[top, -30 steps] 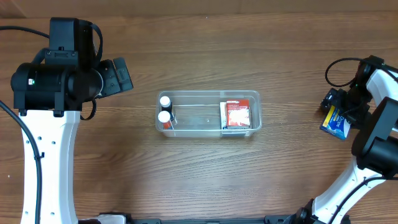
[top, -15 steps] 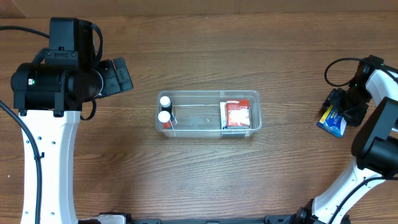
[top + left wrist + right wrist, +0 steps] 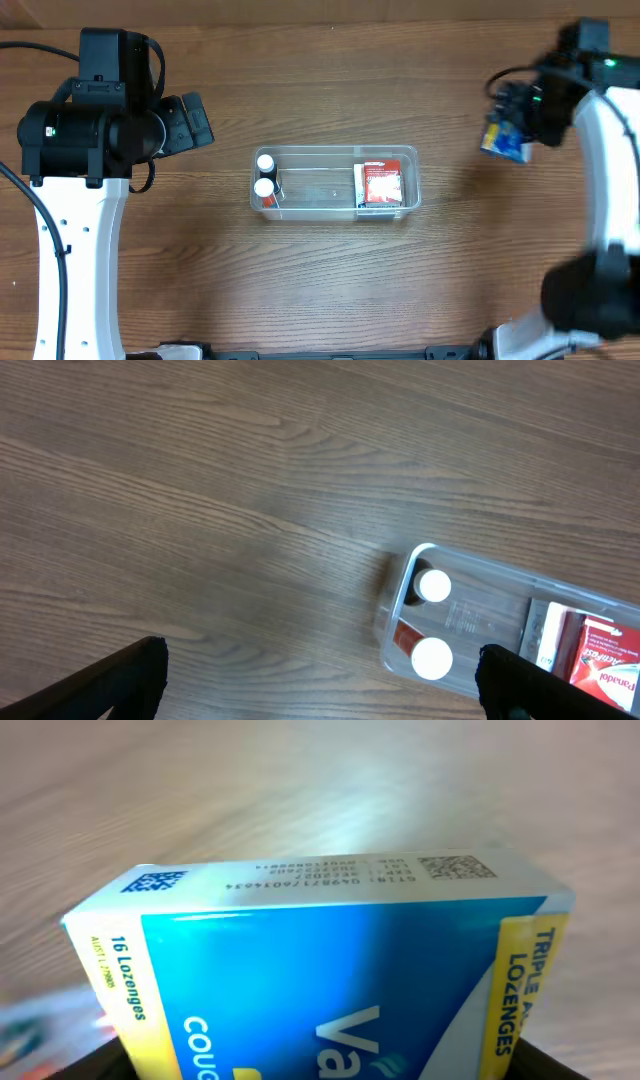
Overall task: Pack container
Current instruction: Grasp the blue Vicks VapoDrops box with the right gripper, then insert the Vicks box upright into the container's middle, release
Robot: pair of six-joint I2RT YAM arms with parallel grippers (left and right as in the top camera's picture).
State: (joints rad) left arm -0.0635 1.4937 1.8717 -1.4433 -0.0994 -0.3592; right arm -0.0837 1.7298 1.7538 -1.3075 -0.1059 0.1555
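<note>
Overall: a wooden worktop (image 3: 330, 290) is shown with a container at its middle and one arm by each side edge.
Container (image 3: 318, 186): a clear, shallow tub with rounded corners is set at the middle of the worktop, its long sides parallel to the near edge. In the left wrist view (image 3: 470, 622) its right end is cut off.
Bottles (image 3: 265, 162): two white-capped bottles are stood upright, just beside each other, inside the container's left end, one toward the far edge and one toward the near edge. Some red is seen beside the nearer cap.
Red box (image 3: 381, 185): it is laid flat inside the container's right end, close to the right wall. A bare stretch of floor is left between it and the bottles. "Panadol" can be read on it in the left wrist view (image 3: 600, 665).
Left gripper (image 3: 195, 122): it is held near the left edge, toward the far left corner, well apart from the container. Its fingers (image 3: 125, 678) are spread wide and nothing is held between them.
Right gripper (image 3: 512, 125): it is placed near the right edge, toward the far right corner, and is clamped on the blue box.
Blue box (image 3: 503, 142): it is gripped well apart from the container and is blurred from above. In the right wrist view (image 3: 330, 970) a blue face with yellow ends and "16 Lozenges" is shown. It is clear of the worktop.
</note>
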